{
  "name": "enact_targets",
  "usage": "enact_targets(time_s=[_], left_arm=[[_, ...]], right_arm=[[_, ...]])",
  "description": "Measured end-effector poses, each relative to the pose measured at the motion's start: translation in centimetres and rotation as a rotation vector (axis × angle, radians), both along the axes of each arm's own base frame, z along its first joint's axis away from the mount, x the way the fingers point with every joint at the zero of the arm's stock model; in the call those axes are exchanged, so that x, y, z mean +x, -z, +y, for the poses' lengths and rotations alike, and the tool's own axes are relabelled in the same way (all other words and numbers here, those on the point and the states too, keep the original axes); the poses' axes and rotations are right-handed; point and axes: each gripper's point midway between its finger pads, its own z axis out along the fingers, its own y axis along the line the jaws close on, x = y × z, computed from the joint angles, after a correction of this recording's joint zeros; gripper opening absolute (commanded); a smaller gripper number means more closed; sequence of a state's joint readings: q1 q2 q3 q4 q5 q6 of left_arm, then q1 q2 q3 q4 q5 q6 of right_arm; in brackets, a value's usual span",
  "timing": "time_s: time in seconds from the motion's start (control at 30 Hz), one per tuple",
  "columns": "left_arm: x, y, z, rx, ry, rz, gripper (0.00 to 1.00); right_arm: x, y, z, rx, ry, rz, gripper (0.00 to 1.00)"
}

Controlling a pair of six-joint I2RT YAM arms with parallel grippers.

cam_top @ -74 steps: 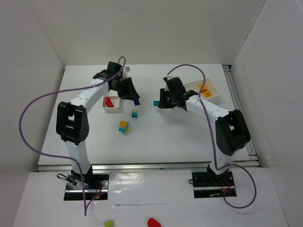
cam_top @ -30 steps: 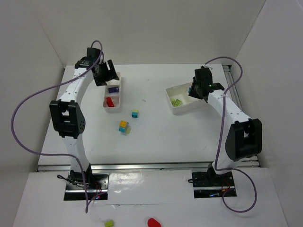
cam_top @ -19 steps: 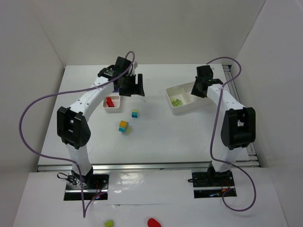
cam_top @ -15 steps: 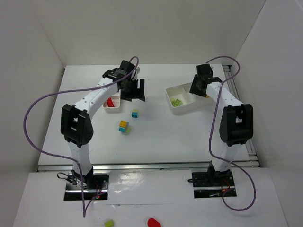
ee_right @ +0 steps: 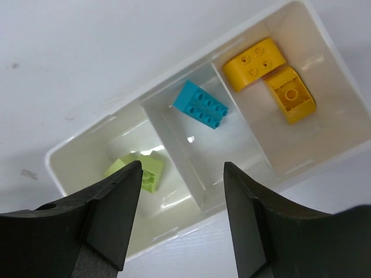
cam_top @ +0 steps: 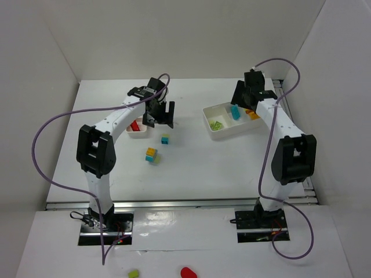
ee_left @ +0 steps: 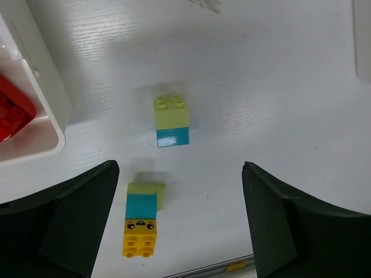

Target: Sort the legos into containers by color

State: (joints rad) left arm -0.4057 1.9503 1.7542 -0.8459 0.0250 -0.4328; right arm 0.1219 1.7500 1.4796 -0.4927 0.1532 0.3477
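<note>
- Left gripper (ee_left: 179,172) gaped wide open, empty, over the worktop (ee_left: 278,87). The lime-cyan stack (ee_left: 172,120) sat mid-frame.
- Right gripper (ee_right: 181,171) also spread, over the right tray (ee_right: 168,81). A cyan brick (ee_right: 200,104) lay in its middle compartment.

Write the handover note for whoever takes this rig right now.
Left gripper: open, empty, above the lime-on-cyan brick stack and yellow-cyan-lime brick stack on the white table.
Right gripper: open, empty, over the right white three-compartment tray.
Done: cyan brick in its middle compartment, two yellow bricks at one end, lime green brick at the other; red brick in the left white tray.
To do: sort both stacks.
</note>
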Motion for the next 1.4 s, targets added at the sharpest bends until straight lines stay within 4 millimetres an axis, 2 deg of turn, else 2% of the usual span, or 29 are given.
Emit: enact_targets(time_s=[0.1,0.2,0.33,0.47,0.6,0.87,0.97,1.13,1.2,1.23,1.3,1.4], left_arm=[[-0.2,0.9,0.5,0.031,0.003,0.013,0.96],[-0.5,2.5,0.7,0.052,0.005,0.044,0.96],[-1.1,5.0,0.8,0.078,0.011,0.098,0.94],[-1.7,6.9,0.8,0.099,0.010,0.129,0.87],[-1.9,7.7,0.8,0.103,0.009,0.133,0.80],[-3.1,9.9,1.0,0.119,0.000,0.159,0.68],[-2.8,10.2,0.9,0.124,-0.007,0.154,0.67],[-2.3,10.3,0.7,0.122,-0.009,0.134,0.54],[-2.0,10.2,0.5,0.115,-0.004,0.130,0.54],[-1.9,10.1,0.1,0.101,0.002,0.128,0.57],[-1.6,9.7,-0.8,0.064,0.020,0.129,0.69],[-1.4,8.3,-3.4,-0.056,0.053,0.146,0.78]], right_arm=[[-0.4,-2.3,1.4,0.000,-0.042,-0.053,0.65],[-1.0,-3.6,4.5,-0.002,-0.123,-0.085,0.67],[-2.3,-3.1,8.8,0.010,-0.226,-0.072,0.75],[-3.3,-2.7,11.2,0.018,-0.283,-0.055,0.75],[-3.5,-2.6,11.8,0.018,-0.296,-0.054,0.75],[-3.5,-2.6,11.7,0.010,-0.288,-0.055,0.75],[-3.5,-2.6,11.5,0.005,-0.281,-0.055,0.75],[-3.5,-2.5,11.4,0.004,-0.276,-0.052,0.75],[-3.6,-2.4,11.4,0.002,-0.276,-0.046,0.75],[-3.7,-2.3,11.4,0.001,-0.276,-0.042,0.75],[-3.7,-2.3,11.4,0.002,-0.275,-0.041,0.76],[-3.7,-2.3,11.4,0.003,-0.274,-0.041,0.76]])
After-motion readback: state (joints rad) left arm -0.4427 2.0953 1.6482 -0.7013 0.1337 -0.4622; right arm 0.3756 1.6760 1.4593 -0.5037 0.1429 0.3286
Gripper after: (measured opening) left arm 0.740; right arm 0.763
